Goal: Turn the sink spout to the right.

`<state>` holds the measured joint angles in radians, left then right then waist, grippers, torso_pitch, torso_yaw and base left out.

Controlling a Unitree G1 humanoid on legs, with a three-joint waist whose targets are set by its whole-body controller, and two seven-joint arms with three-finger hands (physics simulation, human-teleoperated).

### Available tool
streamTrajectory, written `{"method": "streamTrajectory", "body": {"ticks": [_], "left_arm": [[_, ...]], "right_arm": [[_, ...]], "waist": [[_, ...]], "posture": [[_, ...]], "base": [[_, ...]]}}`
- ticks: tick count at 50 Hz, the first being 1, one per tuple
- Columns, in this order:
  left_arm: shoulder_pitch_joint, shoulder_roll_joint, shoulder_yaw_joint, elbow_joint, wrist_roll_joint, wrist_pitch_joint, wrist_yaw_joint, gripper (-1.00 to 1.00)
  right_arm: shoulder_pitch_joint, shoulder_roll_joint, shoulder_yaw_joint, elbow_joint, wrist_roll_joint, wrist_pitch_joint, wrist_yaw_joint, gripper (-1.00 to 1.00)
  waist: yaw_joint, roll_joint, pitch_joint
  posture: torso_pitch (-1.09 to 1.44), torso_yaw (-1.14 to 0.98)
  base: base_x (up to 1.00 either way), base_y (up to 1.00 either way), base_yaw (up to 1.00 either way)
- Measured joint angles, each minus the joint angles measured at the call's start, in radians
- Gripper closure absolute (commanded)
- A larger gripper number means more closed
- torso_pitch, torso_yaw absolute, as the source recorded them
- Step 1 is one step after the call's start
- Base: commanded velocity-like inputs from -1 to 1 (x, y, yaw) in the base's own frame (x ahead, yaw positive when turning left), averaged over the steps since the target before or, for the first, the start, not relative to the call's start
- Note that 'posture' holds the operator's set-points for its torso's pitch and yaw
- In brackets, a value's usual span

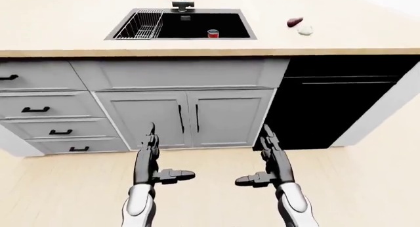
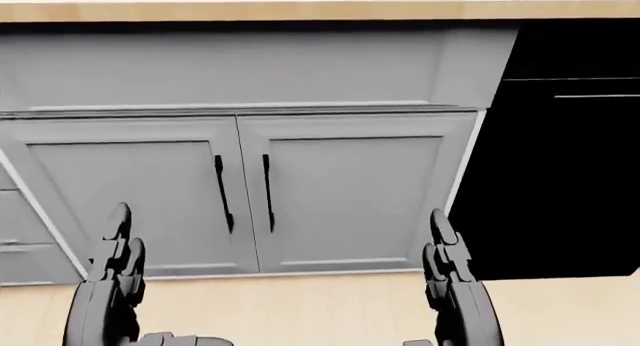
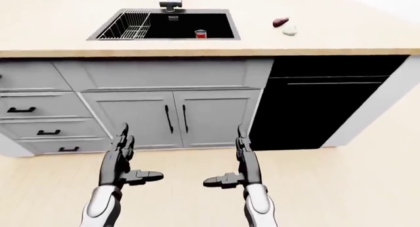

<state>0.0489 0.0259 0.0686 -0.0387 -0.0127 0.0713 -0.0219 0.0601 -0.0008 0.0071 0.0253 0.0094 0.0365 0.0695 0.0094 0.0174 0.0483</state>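
Observation:
The black sink [image 1: 216,26] is set in the wooden counter at the top of the left-eye view. The spout's base [image 1: 181,6] shows at the sink's top edge, cut off by the frame; its direction cannot be told. A red can [image 1: 212,33] stands in the basin and a wire rack [image 1: 140,26] fills its left part. My left hand [image 1: 152,158] and right hand [image 1: 270,158] are both open and empty, held low over the floor, far below the counter.
Grey double cabinet doors [image 1: 187,118] stand under the sink, drawers [image 1: 39,109] to the left, a black dishwasher front [image 1: 335,104] to the right. A dark red item [image 1: 295,22] and a pale item [image 1: 305,29] lie on the counter [image 1: 368,35] right of the sink.

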Motion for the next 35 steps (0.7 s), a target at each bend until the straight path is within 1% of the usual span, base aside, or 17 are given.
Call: {"method": "streamTrajectory", "body": {"ticks": [4,6,7,13,14,16,17,18,19,21,23,24,26,28,30,31,35], "left_arm": [[-0.009,-0.003,-0.014,-0.018,0.003,-0.010,-0.005,-1.00],[-0.013,-0.002,-0.014,-0.022,0.004,-0.016,-0.007,-1.00],[-0.016,-0.006,-0.015,-0.018,0.004,-0.018,-0.007,-1.00],[-0.003,-0.012,-0.028,0.000,0.007,-0.008,-0.011,-1.00],[-0.002,-0.012,-0.029,0.001,0.008,-0.005,-0.011,-1.00],[-0.003,-0.013,-0.032,-0.005,0.008,-0.004,-0.013,-1.00],[-0.003,-0.013,-0.032,-0.011,0.008,-0.007,-0.014,-1.00],[-0.005,-0.012,-0.032,-0.017,0.008,-0.010,-0.014,-1.00],[-0.008,-0.012,-0.031,-0.022,0.008,-0.013,-0.014,-1.00],[-0.010,-0.013,-0.032,-0.034,0.008,-0.020,-0.014,-1.00],[-0.009,-0.012,-0.032,-0.042,0.009,-0.024,-0.014,-1.00],[-0.006,-0.010,-0.029,-0.044,0.009,-0.024,-0.013,-1.00],[-0.005,0.001,-0.011,-0.023,0.009,-0.018,-0.011,-1.00],[0.008,-0.001,-0.001,-0.015,0.010,-0.006,-0.004,-1.00],[0.010,-0.003,-0.004,-0.020,0.011,0.000,-0.002,-1.00],[0.006,-0.006,-0.008,-0.018,0.011,-0.003,-0.002,-1.00],[-0.023,-0.007,-0.021,0.022,0.001,-0.006,-0.013,-1.00]], "right_arm": [[-0.004,-0.004,-0.014,-0.030,0.001,-0.014,-0.005,-1.00],[-0.009,-0.002,-0.012,-0.024,0.000,-0.022,-0.007,-1.00],[-0.012,-0.006,-0.012,-0.015,0.000,-0.025,-0.007,-1.00],[0.007,-0.011,-0.020,0.004,-0.010,-0.005,-0.013,-1.00],[0.007,-0.012,-0.021,0.007,-0.013,-0.001,-0.014,-1.00],[0.010,-0.013,-0.023,0.010,-0.018,0.003,-0.017,-1.00],[0.010,-0.013,-0.023,0.007,-0.019,0.003,-0.017,-1.00],[0.008,-0.013,-0.023,-0.001,-0.019,0.002,-0.017,-1.00],[0.007,-0.012,-0.023,-0.013,-0.017,-0.001,-0.016,-1.00],[0.007,-0.011,-0.025,-0.032,-0.011,-0.011,-0.013,-1.00],[0.004,-0.010,-0.023,-0.038,-0.004,-0.020,-0.009,-1.00],[0.000,-0.008,-0.021,-0.038,-0.002,-0.024,-0.008,-1.00],[0.002,0.006,-0.004,-0.015,0.001,-0.026,-0.004,-1.00],[0.008,0.004,0.007,0.002,0.002,-0.013,0.003,-1.00],[0.010,0.000,0.001,-0.009,0.003,0.000,0.005,-1.00],[0.007,-0.005,-0.007,-0.019,0.004,0.001,0.004,-1.00],[-0.002,-0.006,-0.038,-0.028,0.022,-0.010,-0.004,-1.00]], "waist": [[0.005,-0.042,-0.006],[0.009,-0.074,-0.017],[0.009,-0.073,-0.016],[-0.007,-0.028,-0.023],[-0.014,-0.032,-0.020],[-0.021,-0.077,-0.019],[-0.024,-0.091,-0.022],[-0.025,-0.096,-0.022],[-0.026,-0.093,-0.019],[-0.034,-0.041,-0.020],[-0.044,0.003,-0.009],[-0.041,0.026,-0.014],[-0.025,-0.008,-0.005],[-0.014,-0.027,-0.008],[-0.006,-0.055,-0.013],[-0.006,-0.058,-0.013],[-0.005,-0.040,-0.027]], "posture": [[0.00,0.00],[0.00,0.00],[0.00,0.00],[0.00,0.00],[0.00,0.00],[0.00,0.00],[0.00,0.00],[0.00,0.00],[0.00,0.00],[0.00,0.00],[0.00,0.00],[0.00,0.00],[0.00,0.00],[0.00,0.00],[0.00,0.00],[0.00,0.00],[0.00,0.00]], "base": [[0.00,0.00,0.00],[0.00,0.00,0.00],[0.00,0.00,0.00],[0.00,0.12,0.00],[0.00,1.00,0.00],[0.00,1.00,0.00],[0.00,1.00,0.00],[0.00,1.00,0.00],[0.00,0.07,0.00],[0.00,0.00,0.00],[0.00,0.00,0.00],[0.00,0.00,0.00],[0.00,0.00,0.00],[0.00,0.00,0.00],[0.00,0.00,0.00],[0.00,0.00,0.00],[0.00,0.00,0.00]]}}
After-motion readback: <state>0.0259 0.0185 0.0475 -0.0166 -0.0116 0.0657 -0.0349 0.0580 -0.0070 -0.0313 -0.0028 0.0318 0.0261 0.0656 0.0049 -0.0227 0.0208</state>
